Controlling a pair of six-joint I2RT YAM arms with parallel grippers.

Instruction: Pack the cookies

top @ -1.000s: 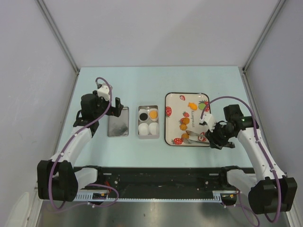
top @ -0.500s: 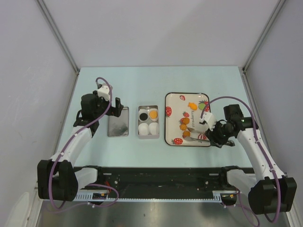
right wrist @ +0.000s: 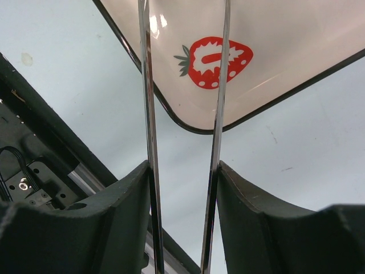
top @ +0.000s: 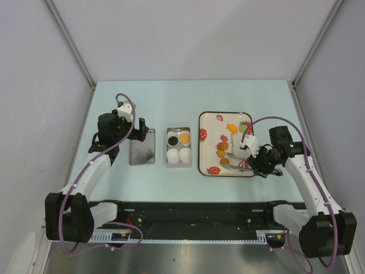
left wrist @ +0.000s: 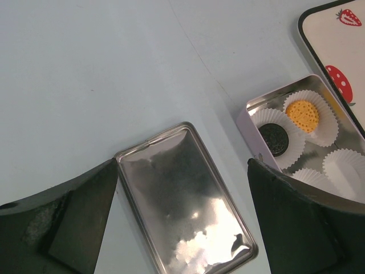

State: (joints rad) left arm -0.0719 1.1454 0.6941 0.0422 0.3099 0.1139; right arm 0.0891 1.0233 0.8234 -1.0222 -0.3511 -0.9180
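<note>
- My right gripper (right wrist: 183, 171) is at the near right of the table. Its fingers (right wrist: 134, 194) are clenched on a pair of thin metal tongs (right wrist: 147, 85).
- The two blades stand apart and run side by side, reaching left over the near edge of the tray (right wrist: 274, 34). They pass above its near-right corner, where a strawberry print (right wrist: 214, 61) shows.
- From above, the blade tips sit close to a small orange shape (top: 224, 161) on the tray. I cannot tell whether it is a cookie or printed fruit, nor whether the tips touch it.
- Just left of the tray is the open tin (left wrist: 251, 111). Its two near paper cups (left wrist: 348, 168) are white and hold nothing.
- Left of the tin, a shiny lid (left wrist: 188, 200) lies flat on the pale blue table (left wrist: 85, 68).
- My left gripper (left wrist: 182, 188) hangs over that lid with its fingers spread wide, one to each side, grasping nothing.
- In the tin's two far cups are the black cookie (left wrist: 275, 138) on the left and an orange cookie (left wrist: 302, 114) on the right, each lying flat in its own cup.
- On the middle and far part of the tray are more orange, red and green marks. They are too small for me to sort cookies from pictures.
</note>
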